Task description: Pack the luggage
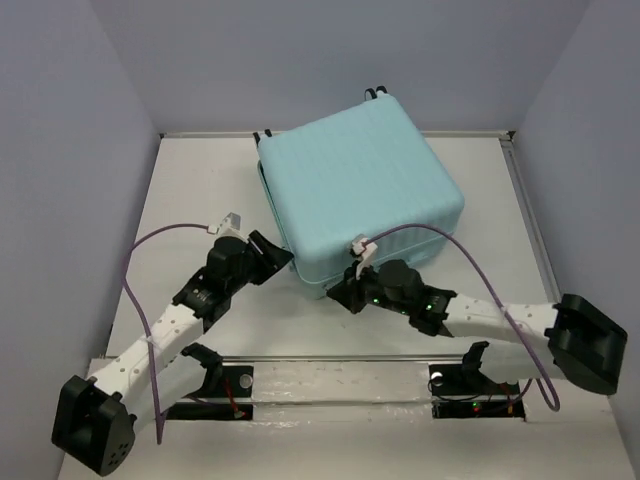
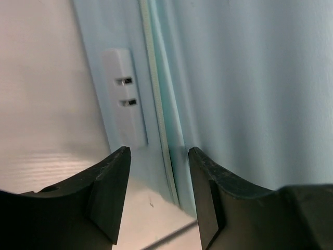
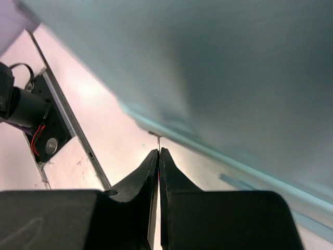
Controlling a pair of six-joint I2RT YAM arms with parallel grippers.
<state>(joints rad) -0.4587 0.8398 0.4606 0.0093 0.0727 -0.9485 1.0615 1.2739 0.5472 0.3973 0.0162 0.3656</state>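
The luggage (image 1: 360, 190) is a pale aqua ribbed suitcase, lying closed in the middle of the white table (image 1: 190, 190). My left gripper (image 1: 280, 256) is open and empty at the case's near-left corner. In the left wrist view the gripper (image 2: 158, 156) has its jaws on either side of the case's seam (image 2: 156, 104), without touching it. My right gripper (image 1: 338, 292) is at the case's near edge. In the right wrist view that gripper (image 3: 158, 152) is shut on a thin metal zipper pull (image 3: 158, 141) hanging from the case's lower edge (image 3: 234, 62).
A white plate with two slots (image 2: 125, 99) sits on the case's side beside the seam. Black wheels (image 1: 375, 93) stick out at the case's far side. Grey walls enclose the table. A metal rail (image 1: 330, 358) and both arm mounts run along the near edge.
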